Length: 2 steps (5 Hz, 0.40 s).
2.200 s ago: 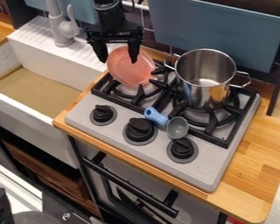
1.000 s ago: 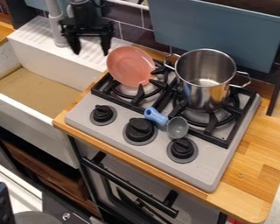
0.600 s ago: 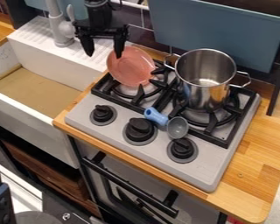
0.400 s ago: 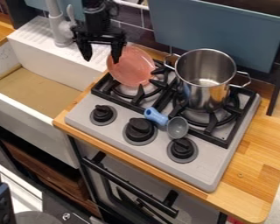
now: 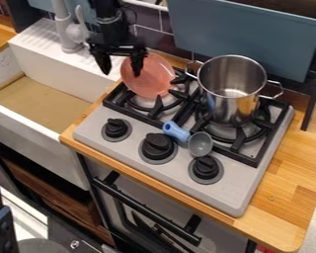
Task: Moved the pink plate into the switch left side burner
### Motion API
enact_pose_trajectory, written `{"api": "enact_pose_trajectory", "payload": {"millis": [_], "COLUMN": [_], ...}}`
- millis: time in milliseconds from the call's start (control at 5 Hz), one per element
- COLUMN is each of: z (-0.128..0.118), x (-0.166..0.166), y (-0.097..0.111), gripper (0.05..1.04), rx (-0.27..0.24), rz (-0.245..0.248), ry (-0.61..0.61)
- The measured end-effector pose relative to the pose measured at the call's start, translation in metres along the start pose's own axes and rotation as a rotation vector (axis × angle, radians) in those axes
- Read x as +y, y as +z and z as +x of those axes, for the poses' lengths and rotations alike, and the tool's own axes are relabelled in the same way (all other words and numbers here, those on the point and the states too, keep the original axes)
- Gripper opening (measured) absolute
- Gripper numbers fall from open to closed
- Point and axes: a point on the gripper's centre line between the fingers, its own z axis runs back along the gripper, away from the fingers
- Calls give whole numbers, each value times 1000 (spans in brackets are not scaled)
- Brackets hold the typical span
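Stove (image 5: 129,142): the landmark, set in the wooden counter (image 5: 289,197)
Gripper (image 5: 120,73): above the stove's rear left corner, fingers spread wide, one fingertip in front of the plate in the view
Pink plate (image 5: 152,83): at the back of the stove's left burner, overlapping its grate
Metal pot (image 5: 232,106): upright on the stove's right burner
Spoon (image 5: 200,144): on the stove between pot and knobs (image 5: 157,147), blue handle toward the left burner
Sink (image 5: 28,136): just left of the stove
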Motion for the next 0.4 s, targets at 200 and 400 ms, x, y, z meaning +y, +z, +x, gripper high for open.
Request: {"api": "enact_pose_trajectory", "payload": {"millis": [200,400], "z": [-2,-12], "x": [0,-2], "y": [-4,-10], "gripper": [969,714], "rx": [13,38], "rz": [-35,-47], "ry": [-9,-31]}}
